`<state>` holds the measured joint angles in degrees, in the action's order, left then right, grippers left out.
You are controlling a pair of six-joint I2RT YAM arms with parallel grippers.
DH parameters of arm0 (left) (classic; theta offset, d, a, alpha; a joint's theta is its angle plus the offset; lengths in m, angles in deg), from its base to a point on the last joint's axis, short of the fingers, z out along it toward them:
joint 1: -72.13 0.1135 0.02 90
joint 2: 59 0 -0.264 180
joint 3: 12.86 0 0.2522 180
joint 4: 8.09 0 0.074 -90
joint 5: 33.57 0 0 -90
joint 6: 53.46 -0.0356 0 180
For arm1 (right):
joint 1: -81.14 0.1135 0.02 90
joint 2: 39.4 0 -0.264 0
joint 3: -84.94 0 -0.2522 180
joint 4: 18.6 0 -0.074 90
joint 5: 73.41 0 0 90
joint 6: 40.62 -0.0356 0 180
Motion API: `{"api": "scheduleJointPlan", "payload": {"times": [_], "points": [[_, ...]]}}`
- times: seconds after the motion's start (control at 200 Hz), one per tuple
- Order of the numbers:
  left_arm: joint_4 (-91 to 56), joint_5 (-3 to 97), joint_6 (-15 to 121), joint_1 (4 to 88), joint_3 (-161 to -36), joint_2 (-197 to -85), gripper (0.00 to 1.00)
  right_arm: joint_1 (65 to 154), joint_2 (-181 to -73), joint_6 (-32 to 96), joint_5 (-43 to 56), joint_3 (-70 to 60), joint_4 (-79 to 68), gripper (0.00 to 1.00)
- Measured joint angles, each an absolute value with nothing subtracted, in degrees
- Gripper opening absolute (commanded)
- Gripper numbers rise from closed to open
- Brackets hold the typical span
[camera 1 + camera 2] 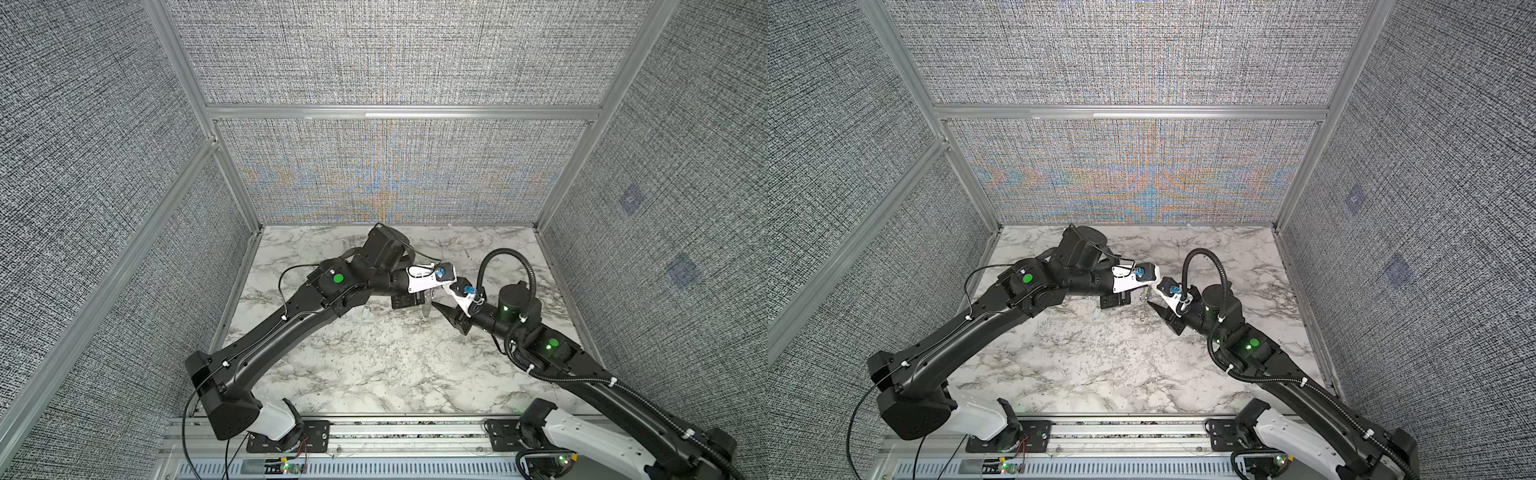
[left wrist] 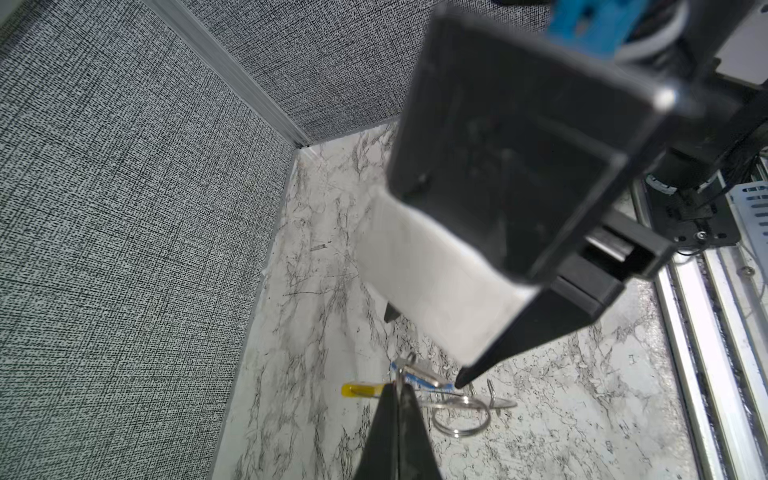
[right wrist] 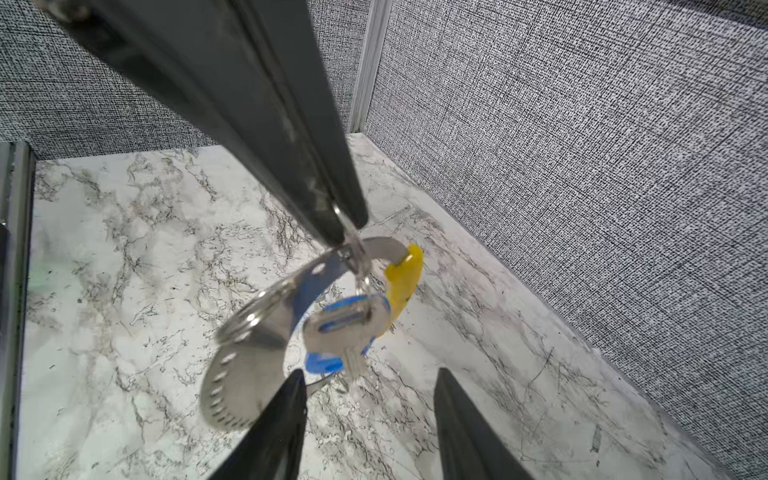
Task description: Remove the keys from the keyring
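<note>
The keyring (image 3: 386, 247), a grey hoop with a yellow sleeve (image 3: 405, 278), hangs above the marble table, pinched at its rim by my left gripper (image 3: 347, 239), which is shut on it. From the hoop dangle the keys: a silvery one (image 3: 343, 328) in front and a blue-headed one (image 3: 322, 362) behind it. My right gripper (image 3: 370, 399) is open, its fingers (image 3: 282, 424) just short of the keys with nothing between them. The left wrist view shows my left gripper (image 2: 397, 395), the sleeve (image 2: 359, 390) and a right fingertip (image 2: 461, 380). In both top views the two grippers (image 1: 428, 296) (image 1: 1156, 301) meet mid-table.
A small split ring (image 3: 253, 311) and a flat perforated metal tab (image 3: 232, 382) also hang from the hoop. Grey fabric walls (image 1: 390, 166) close three sides of the marble table (image 1: 374, 365). A metal rail (image 1: 395, 436) runs along the front edge.
</note>
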<state>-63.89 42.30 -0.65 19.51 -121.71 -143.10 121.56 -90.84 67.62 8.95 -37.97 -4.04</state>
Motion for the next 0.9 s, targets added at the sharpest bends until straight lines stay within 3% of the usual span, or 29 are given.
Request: {"api": "scheduleJointPlan", "payload": {"times": [0.54,0.901], "points": [[-62.3,40.9,1.3,20.1,-121.8,-143.3,0.0,125.2,-91.6,69.8,18.1,-40.7,-11.1,0.54],[-62.3,40.8,1.9,20.1,-121.5,-143.3,0.0,126.4,-92.0,70.1,21.2,-40.8,-14.6,0.47]]}}
